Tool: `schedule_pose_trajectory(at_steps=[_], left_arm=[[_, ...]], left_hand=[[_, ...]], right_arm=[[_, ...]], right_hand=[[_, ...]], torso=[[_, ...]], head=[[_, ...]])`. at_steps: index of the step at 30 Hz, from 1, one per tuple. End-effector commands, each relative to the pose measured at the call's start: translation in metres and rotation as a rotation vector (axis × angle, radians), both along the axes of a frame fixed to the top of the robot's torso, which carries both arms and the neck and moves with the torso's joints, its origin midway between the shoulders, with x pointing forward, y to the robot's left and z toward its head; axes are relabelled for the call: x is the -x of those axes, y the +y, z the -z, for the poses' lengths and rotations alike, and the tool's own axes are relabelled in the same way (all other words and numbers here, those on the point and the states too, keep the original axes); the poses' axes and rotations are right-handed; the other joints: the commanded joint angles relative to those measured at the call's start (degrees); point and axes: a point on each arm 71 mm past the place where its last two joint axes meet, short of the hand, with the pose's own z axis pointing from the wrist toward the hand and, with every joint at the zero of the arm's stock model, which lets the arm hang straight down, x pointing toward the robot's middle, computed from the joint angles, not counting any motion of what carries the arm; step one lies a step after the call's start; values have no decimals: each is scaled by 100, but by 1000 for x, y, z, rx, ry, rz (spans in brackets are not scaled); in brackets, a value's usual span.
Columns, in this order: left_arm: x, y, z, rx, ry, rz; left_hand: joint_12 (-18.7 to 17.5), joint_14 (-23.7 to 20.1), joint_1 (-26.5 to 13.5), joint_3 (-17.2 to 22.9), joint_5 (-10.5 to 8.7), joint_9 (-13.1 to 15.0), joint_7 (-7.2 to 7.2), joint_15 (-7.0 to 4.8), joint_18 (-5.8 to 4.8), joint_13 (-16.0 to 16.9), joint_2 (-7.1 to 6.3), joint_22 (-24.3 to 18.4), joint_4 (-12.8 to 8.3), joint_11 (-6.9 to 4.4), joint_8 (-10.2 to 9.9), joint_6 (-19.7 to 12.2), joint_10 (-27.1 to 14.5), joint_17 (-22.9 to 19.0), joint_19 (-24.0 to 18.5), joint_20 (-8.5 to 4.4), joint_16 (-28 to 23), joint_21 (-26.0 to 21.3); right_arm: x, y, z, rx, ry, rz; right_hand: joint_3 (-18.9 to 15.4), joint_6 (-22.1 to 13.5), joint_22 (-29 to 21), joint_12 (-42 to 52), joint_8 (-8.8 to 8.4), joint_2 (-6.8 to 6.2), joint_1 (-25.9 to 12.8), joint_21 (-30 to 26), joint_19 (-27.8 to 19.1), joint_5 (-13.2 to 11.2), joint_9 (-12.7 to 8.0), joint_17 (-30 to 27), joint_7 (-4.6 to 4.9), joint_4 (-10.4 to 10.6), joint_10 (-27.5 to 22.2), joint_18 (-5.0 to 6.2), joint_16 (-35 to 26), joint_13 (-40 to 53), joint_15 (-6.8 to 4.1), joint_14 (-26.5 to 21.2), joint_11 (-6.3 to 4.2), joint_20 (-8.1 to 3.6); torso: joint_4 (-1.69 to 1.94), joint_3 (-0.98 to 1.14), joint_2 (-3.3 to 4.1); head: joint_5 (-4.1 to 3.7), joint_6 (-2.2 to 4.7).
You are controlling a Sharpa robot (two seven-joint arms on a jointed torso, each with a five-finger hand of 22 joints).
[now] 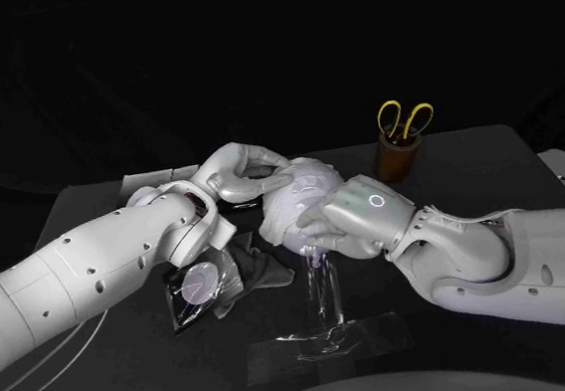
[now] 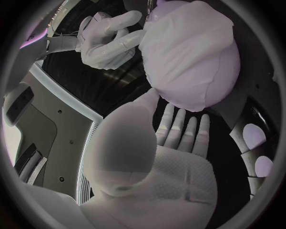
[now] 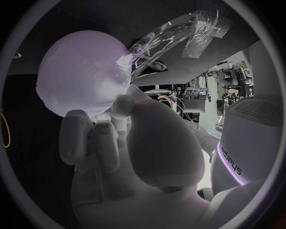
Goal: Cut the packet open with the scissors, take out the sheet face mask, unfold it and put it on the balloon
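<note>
The pale balloon stands on a clear stand at the table's middle. The white sheet face mask lies draped over the balloon. My left hand arches over the balloon's top from the left, its fingers spread and the thumb tip touching the mask. My right hand is against the balloon's right lower side; thumb and fingers rest by the mask's edge. From behind the right wrist, that hand sits at the balloon near the stand. The cut packet lies left of the stand.
The yellow-handled scissors stand in a brown cup at the back right of the black table. The stand's clear taped foot spreads toward the front edge.
</note>
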Motion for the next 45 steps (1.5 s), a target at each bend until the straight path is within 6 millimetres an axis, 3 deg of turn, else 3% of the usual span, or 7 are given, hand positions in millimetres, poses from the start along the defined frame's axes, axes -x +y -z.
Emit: schedule_pose_trajectory(at_steps=[1,10,45], left_arm=[[0,-3,1,-23,13,25],[-3,-5,4,-43,17,23],[-10,-8,7,-57,32,12]], left_hand=[[-26,-13,108,-25,-7,-10,-1,-36,-47,-5,23,-19,-26,4,-22,61,9,-12,-48,-14,-44,-36],[-34,-2,215,24,-7,-16,14,-111,-40,2,71,-54,-69,48,-37,131,126,-32,-52,-17,-79,-69],[-38,89,264,72,-8,-27,62,-166,-34,3,97,-87,-92,110,-62,182,193,-26,-62,-21,-83,-95]], right_arm=[[2,3,-4,-29,-37,-20],[-1,6,-3,-27,-37,-22],[-13,13,7,68,-31,41]], right_hand=[[82,15,228,4058,-25,-15,60,49,30,-10,-1,1505,12,-15,632,-79,20,4738,13,627,9,40],[149,77,287,4058,-12,-5,50,100,65,-15,9,1505,5,-26,632,-91,20,4738,12,627,5,47],[249,205,331,4058,19,-35,16,127,73,-43,34,1505,-43,-65,632,-94,20,4738,-8,627,-30,39]], torso=[[4,-3,4],[3,-12,0],[8,-7,4]], head=[[-5,1],[-16,-15],[-15,-67]])
